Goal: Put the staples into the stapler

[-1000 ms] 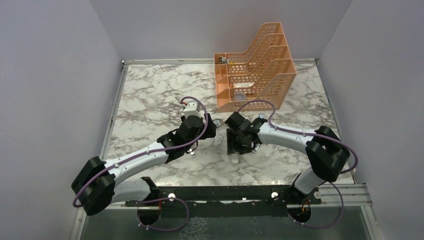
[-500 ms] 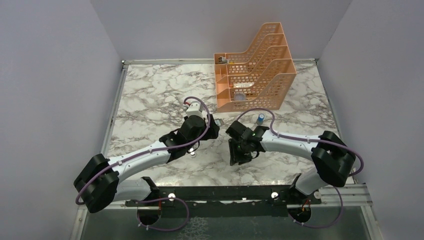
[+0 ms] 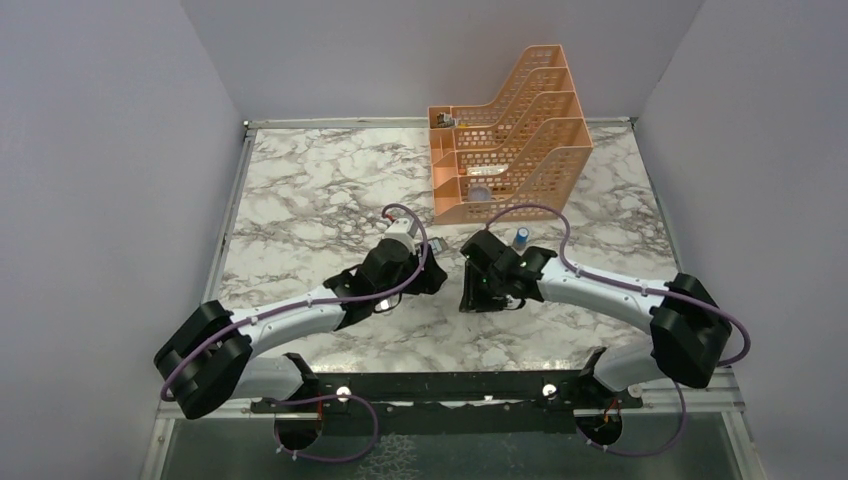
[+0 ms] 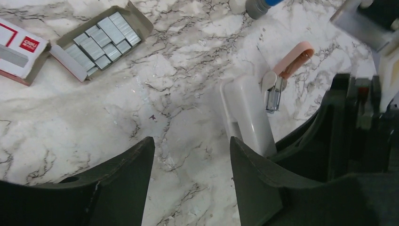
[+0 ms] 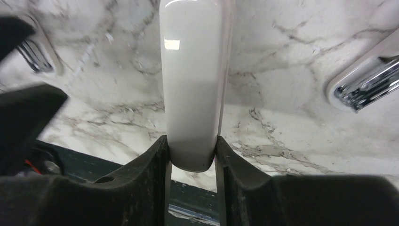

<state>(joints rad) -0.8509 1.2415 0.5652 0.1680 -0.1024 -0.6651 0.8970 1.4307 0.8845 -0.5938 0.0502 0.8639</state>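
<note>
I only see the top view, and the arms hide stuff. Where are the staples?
Observer: Left wrist view: the staples lie in an open tray, untouched.
Operator: Is anything being held?
Observer: Yes, the right hand pinches the white stapler from both sides.
Operator: What about the other one?
Observer: The left hand is open and holds nothing.

- Between the left gripper's [image 4: 188, 188] spread jaws: bare marble table [image 4: 179, 108], free to pass.
- Just ahead-right of those jaws: the white stapler [image 4: 247, 117] blocks the way, close beside the right-hand finger.
- Far ahead-left: staples [image 4: 101, 40] and red box [image 4: 19, 49], with bare marble before them.
- Between the right gripper's [image 5: 192, 157] jaws: no room, the stapler fills the gap.
</note>
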